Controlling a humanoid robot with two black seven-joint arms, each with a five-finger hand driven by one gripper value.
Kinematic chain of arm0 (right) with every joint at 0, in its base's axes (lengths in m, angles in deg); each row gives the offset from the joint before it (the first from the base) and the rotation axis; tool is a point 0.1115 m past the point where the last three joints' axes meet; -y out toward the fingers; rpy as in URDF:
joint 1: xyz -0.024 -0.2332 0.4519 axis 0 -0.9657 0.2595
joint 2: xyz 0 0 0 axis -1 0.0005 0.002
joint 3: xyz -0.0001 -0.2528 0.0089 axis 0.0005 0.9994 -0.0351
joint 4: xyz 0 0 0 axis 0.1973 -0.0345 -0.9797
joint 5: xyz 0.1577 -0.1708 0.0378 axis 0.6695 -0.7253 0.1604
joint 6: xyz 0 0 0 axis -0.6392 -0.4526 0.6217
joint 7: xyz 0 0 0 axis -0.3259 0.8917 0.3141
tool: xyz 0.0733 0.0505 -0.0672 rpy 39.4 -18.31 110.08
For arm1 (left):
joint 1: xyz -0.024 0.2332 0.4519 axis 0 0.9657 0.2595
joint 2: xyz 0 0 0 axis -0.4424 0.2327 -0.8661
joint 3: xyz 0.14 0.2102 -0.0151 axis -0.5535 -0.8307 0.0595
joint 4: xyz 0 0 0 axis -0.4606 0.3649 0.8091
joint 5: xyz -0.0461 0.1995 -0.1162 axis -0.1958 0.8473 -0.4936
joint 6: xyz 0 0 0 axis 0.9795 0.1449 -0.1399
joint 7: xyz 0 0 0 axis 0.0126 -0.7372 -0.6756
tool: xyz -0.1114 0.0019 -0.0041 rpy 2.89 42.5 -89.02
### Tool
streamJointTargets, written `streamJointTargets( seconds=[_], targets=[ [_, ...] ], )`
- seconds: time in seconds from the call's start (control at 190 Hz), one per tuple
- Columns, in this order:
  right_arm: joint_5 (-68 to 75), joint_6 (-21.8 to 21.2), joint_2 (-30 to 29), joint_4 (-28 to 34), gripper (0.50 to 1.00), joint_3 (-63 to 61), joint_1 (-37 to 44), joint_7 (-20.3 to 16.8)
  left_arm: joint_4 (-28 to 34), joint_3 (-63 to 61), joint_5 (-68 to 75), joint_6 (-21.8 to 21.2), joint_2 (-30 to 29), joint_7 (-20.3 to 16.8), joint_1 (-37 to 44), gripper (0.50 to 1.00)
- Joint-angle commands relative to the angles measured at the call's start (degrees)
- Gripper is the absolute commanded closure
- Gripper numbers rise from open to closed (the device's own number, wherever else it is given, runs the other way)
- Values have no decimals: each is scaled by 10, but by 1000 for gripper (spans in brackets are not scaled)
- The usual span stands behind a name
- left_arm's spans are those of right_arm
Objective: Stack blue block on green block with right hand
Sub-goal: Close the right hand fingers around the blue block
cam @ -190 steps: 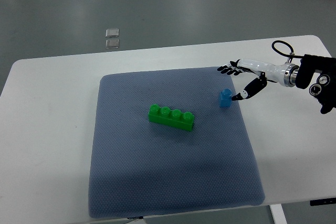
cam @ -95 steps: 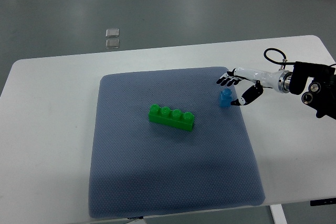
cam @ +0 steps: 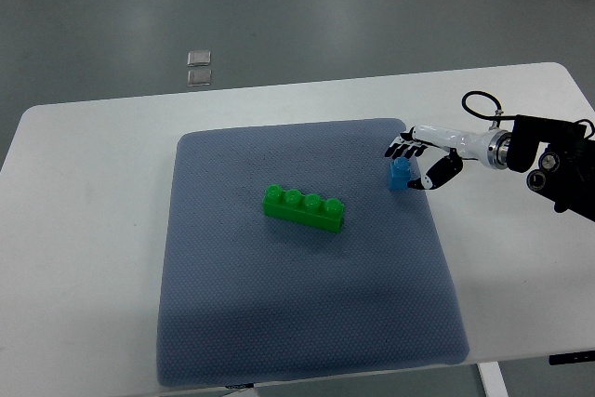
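At the mat's (cam: 307,323) right edge, right hand (cam: 416,163) brackets the blue block (cam: 399,175), fingers spread, not yet gripping. Green block (cam: 304,208) lies mid-mat, well apart. Pinch opposite faces squarely, lift straight, align studs.

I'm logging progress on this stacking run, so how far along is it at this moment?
Early stage. Done: the right hand has reached the blue block near the right edge of the grey mat. In hand: its fingers and thumb bracket the block, but a firm grip isn't clear, and the block sits on the mat. Left: lift it, carry it to the green block and set it on top.
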Motion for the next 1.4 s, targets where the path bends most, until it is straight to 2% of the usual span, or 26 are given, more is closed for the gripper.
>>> streamJointTargets(
  seconds=[0.0,0.8,1.394],
  targets=[
    [-4,4,0,0,758,0,0,0,0,0,0,0,0,0,0,500],
    [-14,5,0,-4,801,8,1,-1,1,0,0,0,0,0,0,500],
    [-14,3,-3,-4,801,17,13,-4,0,0,0,0,0,0,0,500]
  ],
)
